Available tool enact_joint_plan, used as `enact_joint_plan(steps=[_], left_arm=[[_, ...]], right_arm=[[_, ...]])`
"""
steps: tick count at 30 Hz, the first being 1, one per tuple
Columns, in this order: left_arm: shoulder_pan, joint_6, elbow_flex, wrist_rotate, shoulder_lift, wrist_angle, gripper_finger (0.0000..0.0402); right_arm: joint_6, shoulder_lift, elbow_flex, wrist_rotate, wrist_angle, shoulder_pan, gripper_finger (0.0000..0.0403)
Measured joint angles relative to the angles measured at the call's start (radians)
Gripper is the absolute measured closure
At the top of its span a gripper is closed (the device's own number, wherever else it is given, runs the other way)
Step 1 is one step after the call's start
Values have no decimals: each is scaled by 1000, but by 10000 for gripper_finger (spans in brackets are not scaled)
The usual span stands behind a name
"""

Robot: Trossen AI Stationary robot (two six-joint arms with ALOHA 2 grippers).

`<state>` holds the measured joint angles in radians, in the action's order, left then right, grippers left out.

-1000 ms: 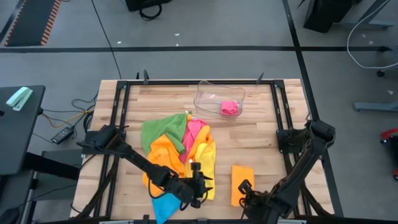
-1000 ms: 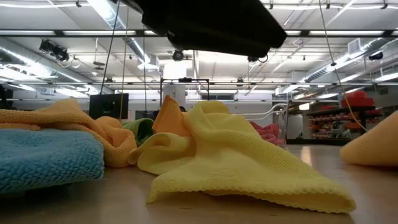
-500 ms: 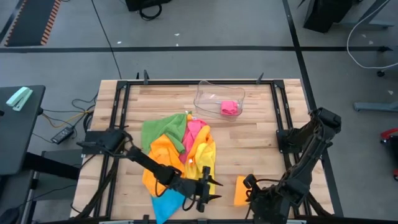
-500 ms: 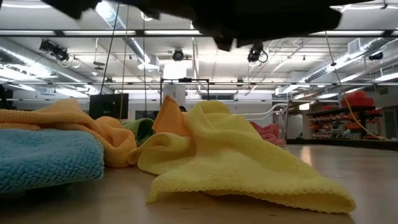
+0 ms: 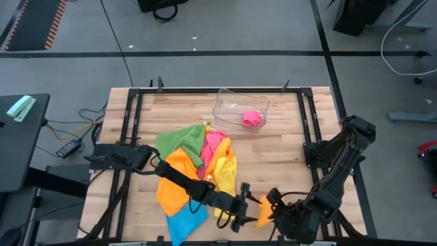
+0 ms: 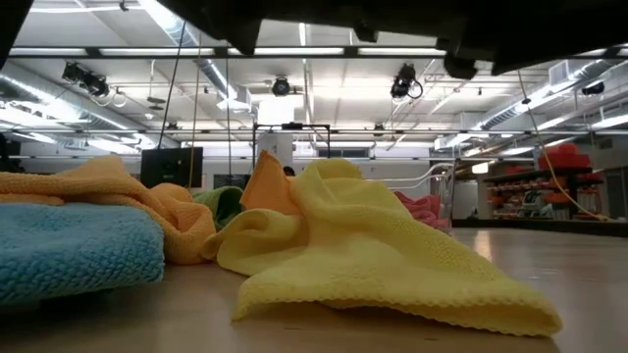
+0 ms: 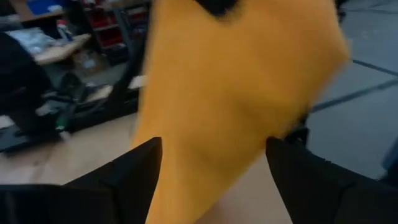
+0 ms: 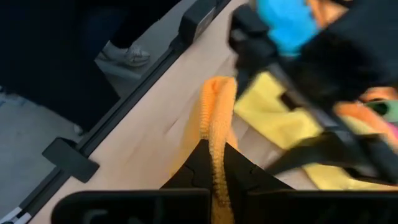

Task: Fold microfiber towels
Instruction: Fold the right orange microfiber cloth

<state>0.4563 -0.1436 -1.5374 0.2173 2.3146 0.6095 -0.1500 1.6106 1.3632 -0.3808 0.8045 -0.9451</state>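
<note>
Jaws on L gripper (image 5: 244,207) spread wide, nothing btwn them; it sits at the near tabletop (image 5: 273,147) edge, just L of the orange towel (image 5: 263,212). In L wrist view that orange towel (image 7: 236,106) hangs right ahead of the open fingers (image 7: 134,171), long axis roughly vertical, lower end tapering toward the fingers. R gripper (image 5: 276,208) jaws clamped on the same towel, its gathered edge (image 8: 217,134) running straight out from the pinch, lifted off the wood. L jaws nearer the free end, so prob. L takes a corner next. Further L: pile of green, orange, pink, yellow, blue towels (image 5: 194,167). Far edge: clear tray (image 5: 239,106) w/ folded pink towel (image 5: 252,118).
</note>
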Motion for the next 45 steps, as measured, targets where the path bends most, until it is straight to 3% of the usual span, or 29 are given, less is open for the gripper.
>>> enact_joint_plan(steps=[14,29,38,45], left_arm=[[-22,27,-22,-67,-1,24,126],[-23,-14,-22,-53,-2,29,185],[-22,-25,-22,-33,-2,41,262],[-22,109,-22,-31,-2,38,379]], right_arm=[[30,-76,0,-15,-41,2,390],[46,-67,0,-173,-111,13,390],[5,-67,0,-173,-151,12,390],[-112,-67,0,-168,-133,12,390]])
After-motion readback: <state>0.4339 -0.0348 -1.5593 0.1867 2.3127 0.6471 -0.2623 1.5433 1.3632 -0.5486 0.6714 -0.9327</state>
